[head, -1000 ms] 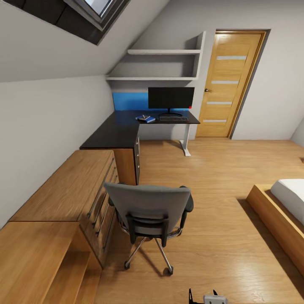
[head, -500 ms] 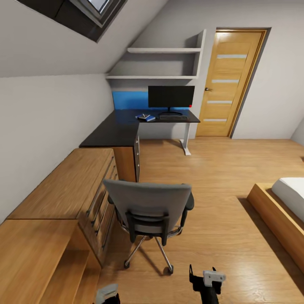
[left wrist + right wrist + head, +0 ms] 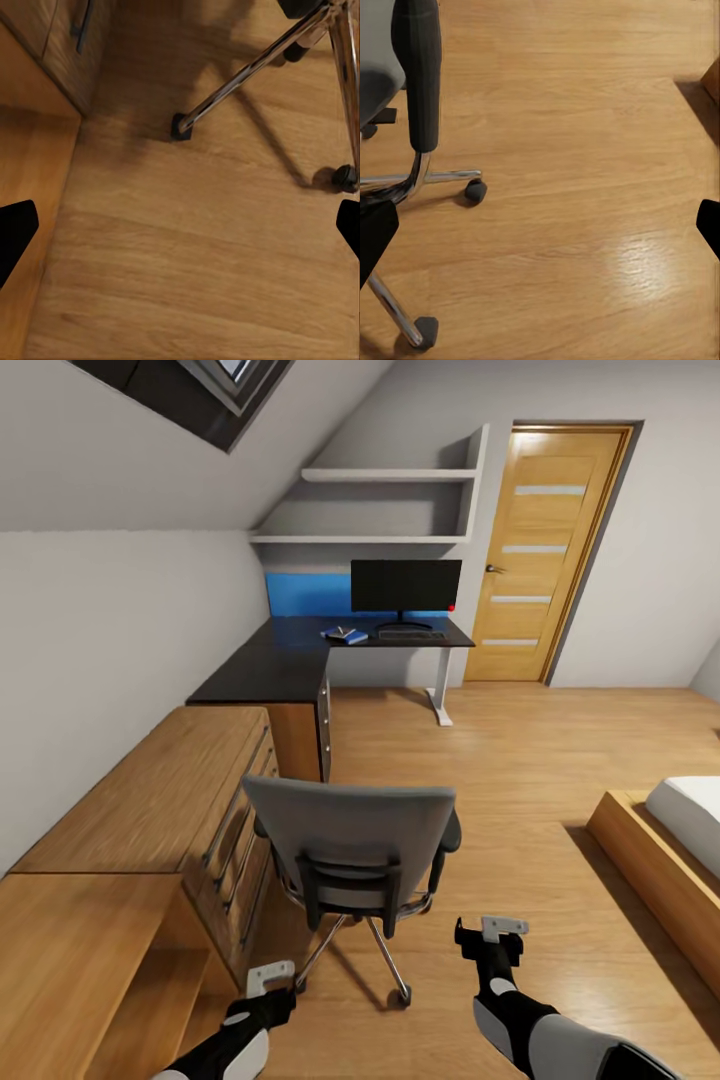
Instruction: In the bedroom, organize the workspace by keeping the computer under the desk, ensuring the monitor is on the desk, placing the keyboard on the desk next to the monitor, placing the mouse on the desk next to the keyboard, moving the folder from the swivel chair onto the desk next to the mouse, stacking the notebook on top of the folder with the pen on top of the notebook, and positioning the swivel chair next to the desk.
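Observation:
The grey swivel chair [image 3: 350,840] stands on the floor with its back toward me, beside the low wooden cabinets. Both grippers hang open just behind it: the left gripper [image 3: 270,985] near the chair's base, the right gripper [image 3: 490,937] to its right. In the left wrist view the left gripper [image 3: 180,232] looks down on a chrome chair leg [image 3: 247,71]. The right gripper [image 3: 540,229] looks past the black armrest [image 3: 420,75]. Far off, the black desk [image 3: 290,665] carries the monitor [image 3: 405,588], the keyboard [image 3: 410,636] and the blue folder [image 3: 346,638] with something pale on it. The computer, mouse and pen cannot be made out.
Low wooden cabinets [image 3: 150,810] line the left wall under the sloped ceiling. A bed corner [image 3: 670,850] juts in at the right. A wooden door [image 3: 540,550] is shut behind the desk. Open plank floor [image 3: 500,760] runs between chair and desk.
Both arms have risen into the head view: the right gripper climbed from the bottom edge and the left one appeared. The camera tilted slightly. The chair stays in place.

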